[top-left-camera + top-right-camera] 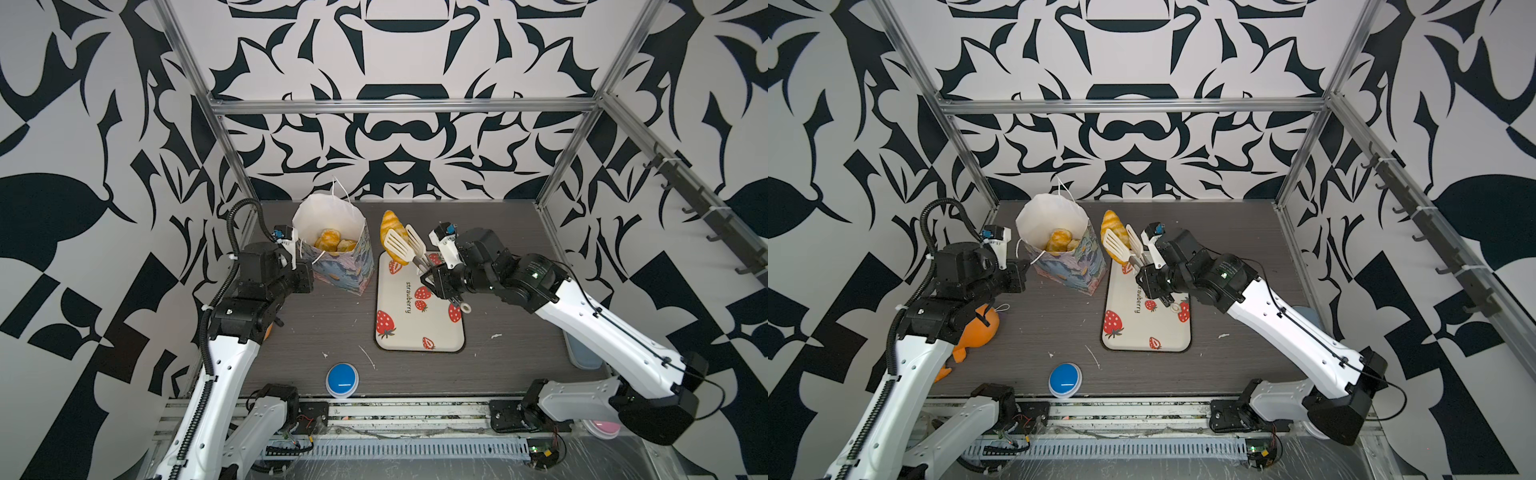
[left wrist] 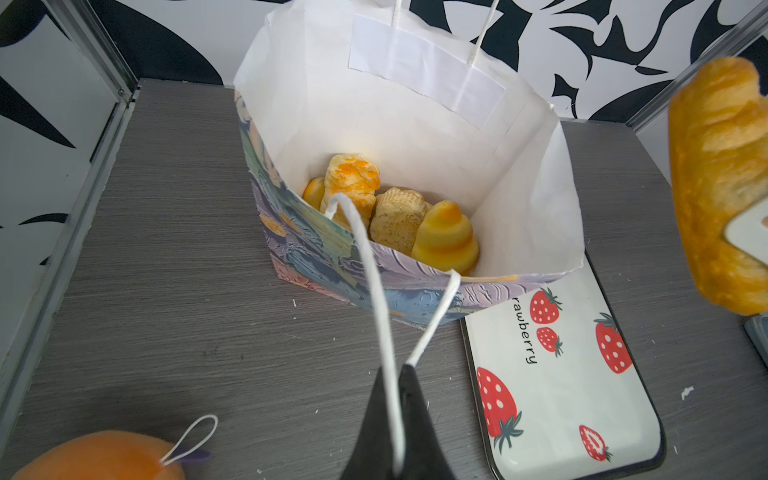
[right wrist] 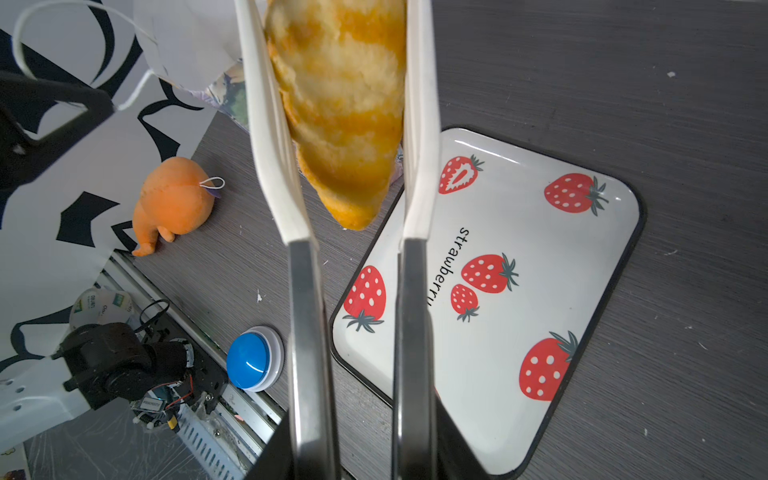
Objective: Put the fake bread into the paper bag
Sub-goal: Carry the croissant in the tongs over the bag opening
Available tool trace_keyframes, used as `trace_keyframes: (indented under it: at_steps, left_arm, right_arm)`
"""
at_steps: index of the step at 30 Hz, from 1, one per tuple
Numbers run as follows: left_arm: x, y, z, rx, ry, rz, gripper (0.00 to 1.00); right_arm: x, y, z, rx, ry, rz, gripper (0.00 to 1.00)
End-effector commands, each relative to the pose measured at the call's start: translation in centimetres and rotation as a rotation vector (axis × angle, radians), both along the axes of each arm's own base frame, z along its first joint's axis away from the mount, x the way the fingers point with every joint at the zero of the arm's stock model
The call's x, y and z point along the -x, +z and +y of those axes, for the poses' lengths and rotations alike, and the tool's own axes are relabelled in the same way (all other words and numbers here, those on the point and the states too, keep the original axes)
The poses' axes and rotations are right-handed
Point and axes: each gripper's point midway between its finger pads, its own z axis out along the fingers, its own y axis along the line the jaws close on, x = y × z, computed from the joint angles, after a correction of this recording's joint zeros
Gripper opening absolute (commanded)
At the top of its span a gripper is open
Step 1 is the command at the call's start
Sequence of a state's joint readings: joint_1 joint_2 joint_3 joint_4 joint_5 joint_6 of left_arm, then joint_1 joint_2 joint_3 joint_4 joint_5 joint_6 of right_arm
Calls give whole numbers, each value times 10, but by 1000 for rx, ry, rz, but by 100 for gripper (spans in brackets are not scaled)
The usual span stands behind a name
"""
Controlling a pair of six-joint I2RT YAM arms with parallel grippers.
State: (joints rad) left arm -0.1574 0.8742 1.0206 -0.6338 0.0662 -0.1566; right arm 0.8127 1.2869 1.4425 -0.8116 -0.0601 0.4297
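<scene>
Toy croissant (image 1: 392, 229): judged light, glossy, slip-prone; clamped between tongs (image 1: 415, 245) squeezed in right gripper (image 1: 430, 276). Paper bag (image 1: 347, 272), flimsy: cord handle (image 2: 376, 286) pinched by left gripper (image 2: 395, 401).

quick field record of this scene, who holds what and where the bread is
left claw: shut on the thin white cord handle of the flower-print white paper bag
right claw: shut on white-tipped metal tongs
tongs: clamping a glossy golden toy croissant, lifted beside the bag
in bag: several golden toy pastries
below tongs: white strawberry-print tray
</scene>
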Motion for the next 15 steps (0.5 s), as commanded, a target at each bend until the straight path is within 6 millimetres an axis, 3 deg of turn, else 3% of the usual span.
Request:
trace_keyframes:
  at_steps: [1, 15]
  left_arm:
    - [4, -9, 2, -7, 5, 26, 6]
    - [4, -10, 2, -7, 5, 29, 6]
  right_arm:
    - [-7, 42, 11, -86, 32, -91, 40]
    - [-23, 74, 49, -173, 105, -111, 40]
